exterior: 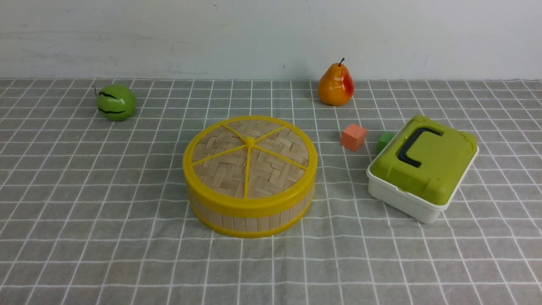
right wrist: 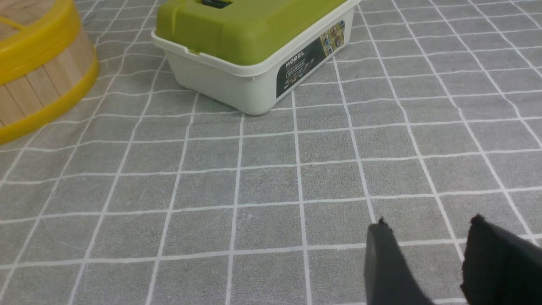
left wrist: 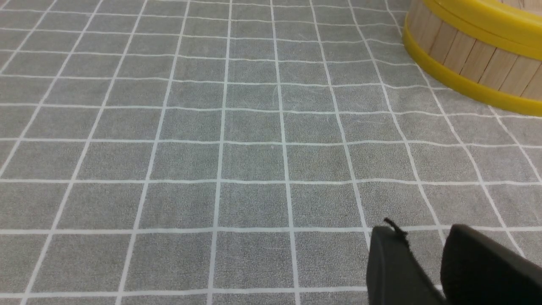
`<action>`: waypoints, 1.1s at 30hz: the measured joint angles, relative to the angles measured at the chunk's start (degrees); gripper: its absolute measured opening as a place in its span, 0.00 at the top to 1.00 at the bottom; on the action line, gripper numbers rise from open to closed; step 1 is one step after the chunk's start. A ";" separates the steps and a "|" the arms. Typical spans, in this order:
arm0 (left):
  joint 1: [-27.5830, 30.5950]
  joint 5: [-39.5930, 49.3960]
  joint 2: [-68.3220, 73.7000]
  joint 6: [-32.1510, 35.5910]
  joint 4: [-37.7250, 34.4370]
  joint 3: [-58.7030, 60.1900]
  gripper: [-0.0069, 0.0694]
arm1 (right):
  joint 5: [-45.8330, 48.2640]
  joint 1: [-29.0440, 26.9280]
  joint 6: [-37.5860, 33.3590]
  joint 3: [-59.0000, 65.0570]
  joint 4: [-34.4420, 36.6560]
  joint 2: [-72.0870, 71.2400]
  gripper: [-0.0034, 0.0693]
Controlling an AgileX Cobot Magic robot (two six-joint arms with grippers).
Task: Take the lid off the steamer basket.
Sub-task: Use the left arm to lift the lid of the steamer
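Note:
The steamer basket (exterior: 254, 220) stands in the middle of the grey checked cloth, round with wooden-slat walls and yellow rims. The lid (exterior: 250, 156) sits flat on top of it, woven tan bamboo with yellow spokes and a centre knob. Neither arm shows in the front view. In the left wrist view my left gripper (left wrist: 421, 231) hovers over bare cloth, open and empty, with the basket's wall (left wrist: 478, 55) well away from it. My right gripper (right wrist: 430, 222) is also open and empty over cloth, and the basket (right wrist: 38, 84) shows at that frame's edge.
A white box with a green top and black handle (exterior: 423, 167) lies right of the basket, also seen as the box (right wrist: 250, 42). An orange cube (exterior: 353, 137) and a green cube (exterior: 384, 141) sit behind it. A pear (exterior: 335, 84) and a green striped ball (exterior: 115, 102) stand at the back.

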 joint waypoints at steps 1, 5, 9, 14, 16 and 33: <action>0.00 0.00 0.00 0.00 0.00 0.00 0.67 | 0.00 0.00 0.00 0.00 0.00 0.00 0.62; 0.00 0.00 0.00 0.00 0.00 0.00 0.66 | 0.00 -0.02 0.00 0.00 0.00 0.00 0.62; 0.00 0.00 0.00 0.00 0.00 0.00 0.66 | 0.00 -0.02 0.00 0.00 0.00 0.00 0.62; 0.00 0.00 0.00 0.00 0.00 0.00 0.65 | 0.00 0.00 0.00 0.00 0.00 0.00 0.62; 0.00 0.00 0.00 0.00 0.00 0.00 0.65 | 0.00 -0.02 0.00 0.00 0.00 0.00 0.62; 0.00 -36.80 0.00 0.00 -2.70 0.00 0.63 | 0.00 -0.02 0.00 0.00 0.00 0.00 0.62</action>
